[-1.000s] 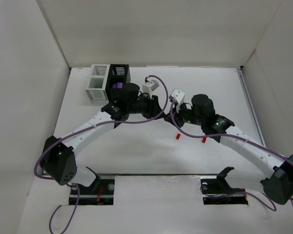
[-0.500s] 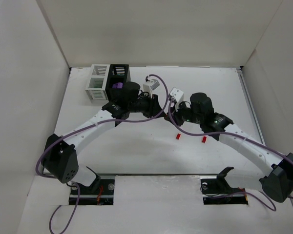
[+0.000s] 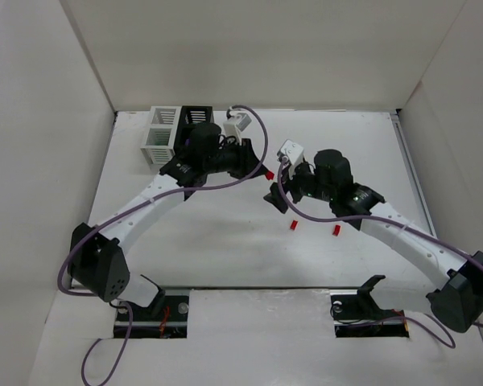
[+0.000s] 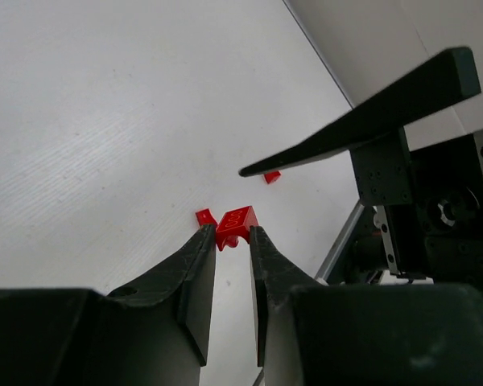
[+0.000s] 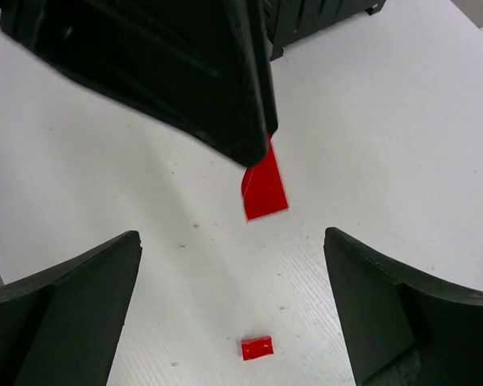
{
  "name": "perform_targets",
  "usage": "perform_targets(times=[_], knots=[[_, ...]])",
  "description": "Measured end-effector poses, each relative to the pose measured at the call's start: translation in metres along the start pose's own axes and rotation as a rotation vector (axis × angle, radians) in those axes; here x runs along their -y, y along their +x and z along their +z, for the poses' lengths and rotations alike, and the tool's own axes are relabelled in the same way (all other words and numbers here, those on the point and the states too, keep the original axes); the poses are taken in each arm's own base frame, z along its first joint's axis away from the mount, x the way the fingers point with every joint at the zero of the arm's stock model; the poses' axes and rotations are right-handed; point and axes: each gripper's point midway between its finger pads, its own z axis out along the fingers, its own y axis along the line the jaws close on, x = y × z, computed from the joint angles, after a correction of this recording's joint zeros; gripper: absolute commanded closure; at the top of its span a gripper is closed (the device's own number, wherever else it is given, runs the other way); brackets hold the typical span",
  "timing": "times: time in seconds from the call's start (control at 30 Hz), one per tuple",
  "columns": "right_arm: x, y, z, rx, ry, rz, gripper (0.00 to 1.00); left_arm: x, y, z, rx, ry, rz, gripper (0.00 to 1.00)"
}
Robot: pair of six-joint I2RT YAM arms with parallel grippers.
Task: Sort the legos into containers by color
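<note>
Red lego (image 4: 236, 223) is clamped at the tips of the left gripper (image 4: 232, 239), held above the table (image 3: 225, 257) right of the containers (image 3: 181, 133), likely for carrying there. Right gripper (image 5: 231, 241) is spread wide, empty, further right; 2 more red legos (image 3: 292, 226) lie well right of the containers

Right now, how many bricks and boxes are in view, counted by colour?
Red bricks: 3, one pinched in the left gripper, two loose on the table
White box: 1
Black box: 1
Total: 5
What lies inside the boxes cannot be made out.
</note>
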Motion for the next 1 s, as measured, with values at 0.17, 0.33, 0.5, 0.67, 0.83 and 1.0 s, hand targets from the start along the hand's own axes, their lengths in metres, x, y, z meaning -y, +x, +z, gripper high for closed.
perform_targets(times=[0.17, 0.33, 0.5, 0.67, 0.83, 1.0], knots=[[0.003, -0.005, -0.010, 0.011, 0.029, -0.005, 0.00, -0.034, -0.026, -0.011, 0.062, -0.107, -0.030, 1.00], [0.016, -0.028, -0.038, 0.083, 0.123, -0.015, 0.00, -0.112, -0.070, -0.050, 0.189, -0.316, -0.098, 1.00], [0.060, -0.023, -0.057, 0.085, 0.286, 0.061, 0.00, -0.184, -0.133, -0.110, 0.368, -0.536, -0.137, 1.00], [0.102, 0.006, -0.060, 0.016, 0.423, 0.167, 0.00, -0.255, -0.185, -0.154, 0.494, -0.742, -0.164, 1.00], [0.129, 0.031, -0.064, -0.045, 0.525, 0.257, 0.00, -0.323, -0.203, -0.164, 0.503, -0.886, -0.199, 1.00], [0.151, 0.054, -0.067, -0.087, 0.603, 0.342, 0.00, -0.368, -0.195, -0.155, 0.454, -0.962, -0.231, 1.00]])
